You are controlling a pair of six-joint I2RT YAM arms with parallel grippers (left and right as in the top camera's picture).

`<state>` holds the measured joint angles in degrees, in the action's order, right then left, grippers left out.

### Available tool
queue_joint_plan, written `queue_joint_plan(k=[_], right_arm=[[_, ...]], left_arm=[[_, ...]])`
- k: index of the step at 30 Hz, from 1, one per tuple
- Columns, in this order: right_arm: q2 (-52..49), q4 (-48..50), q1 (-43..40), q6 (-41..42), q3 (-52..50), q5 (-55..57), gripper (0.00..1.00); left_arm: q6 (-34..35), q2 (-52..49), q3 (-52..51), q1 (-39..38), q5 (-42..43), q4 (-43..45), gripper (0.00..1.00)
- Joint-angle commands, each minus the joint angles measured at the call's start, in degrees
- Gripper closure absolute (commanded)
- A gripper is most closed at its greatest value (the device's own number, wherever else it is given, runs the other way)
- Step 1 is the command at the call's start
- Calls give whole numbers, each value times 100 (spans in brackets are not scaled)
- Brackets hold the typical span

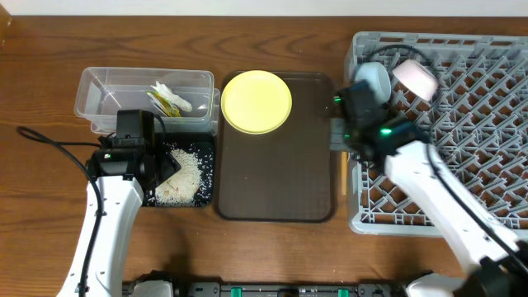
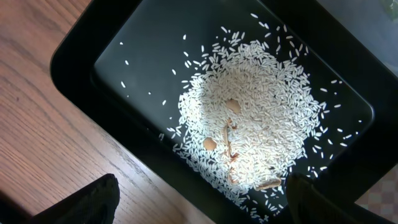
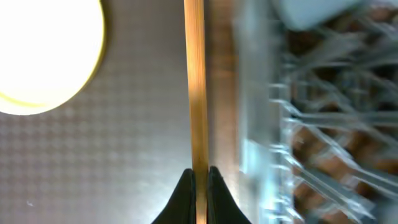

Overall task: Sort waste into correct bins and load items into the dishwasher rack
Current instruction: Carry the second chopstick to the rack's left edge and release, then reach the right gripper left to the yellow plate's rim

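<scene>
My right gripper (image 3: pixel 199 177) is shut on the wooden chopsticks (image 3: pixel 194 81), which run along the gap between the brown tray and the grey dishwasher rack (image 1: pixel 462 190); the overhead view shows the chopsticks (image 1: pixel 344 175) just below the right gripper (image 1: pixel 341 142). A yellow plate (image 1: pixel 256 101) lies on the brown tray. A light blue bowl (image 1: pixel 375 79) and a pink bowl (image 1: pixel 415 78) sit in the rack's back left corner. My left gripper (image 2: pixel 199 202) hangs open over the near edge of the black tray (image 2: pixel 74 68), which holds the rice (image 2: pixel 249 118). The wrapper (image 1: pixel 169 101) lies in the clear tub (image 1: pixel 99 95).
The dark brown serving tray (image 1: pixel 276 173) fills the middle, between the black tray (image 1: pixel 209 177) and the rack. A black cable (image 1: pixel 49 144) trails across the table left of my left arm. Bare wooden table lies along the front and far left.
</scene>
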<state>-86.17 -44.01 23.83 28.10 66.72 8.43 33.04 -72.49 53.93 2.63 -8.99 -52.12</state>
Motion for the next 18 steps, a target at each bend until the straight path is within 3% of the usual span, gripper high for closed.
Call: queue_joint_plan(k=[1,6,12,14,16,18], right_arm=[[195,-345,-374,-431,2,63,99],[129,-931,-844,-553,-9,76,99],[-90,-933,-951,-866,-11,-122,99],[-160,-883,-951,-866,-11,-168,92],[-170,-791,-951,-866,-11,-186,79],[-155,-640,-951,-866,-7,-190,76]], left_arm=[[26,26,52,31,-50,-4,12],[26,26,50,31,-50,-2,12],[26,26,50,31,-50,11,12],[26,26,50,31,-50,11,12],[28,26,52,31,-50,13,12],[26,26,52,31,-50,9,12]])
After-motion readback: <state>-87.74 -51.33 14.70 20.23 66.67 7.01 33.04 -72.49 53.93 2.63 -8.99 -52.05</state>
